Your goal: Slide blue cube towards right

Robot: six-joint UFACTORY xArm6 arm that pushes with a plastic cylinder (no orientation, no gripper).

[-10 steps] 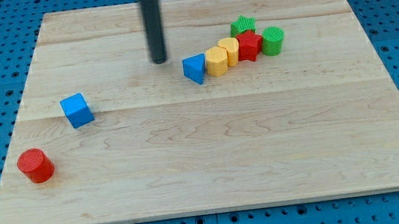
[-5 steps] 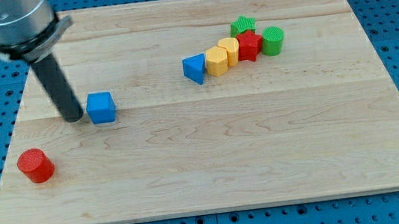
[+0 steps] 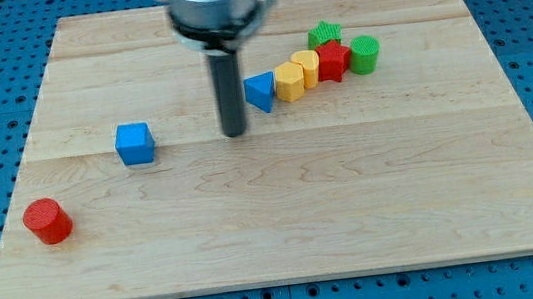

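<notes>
The blue cube [image 3: 134, 143] sits on the wooden board [image 3: 284, 218] at the view's left, apart from the other blocks. My tip [image 3: 234, 132] rests on the board to the right of the cube, a clear gap away, and just left and below the blue triangular block [image 3: 260, 92]. The rod rises from the tip to the arm's grey end at the view's top.
A row of touching blocks runs up to the right from the blue triangle: two yellow blocks [image 3: 290, 81] [image 3: 305, 67], a red star-like block [image 3: 333, 60], a green block [image 3: 325, 34] and a green cylinder [image 3: 364, 54]. A red cylinder [image 3: 47, 220] stands at the lower left.
The blue cube slid a short way right between the first two frames and has since stayed put. My tip has jumped from the cube's left side to well right of it.
</notes>
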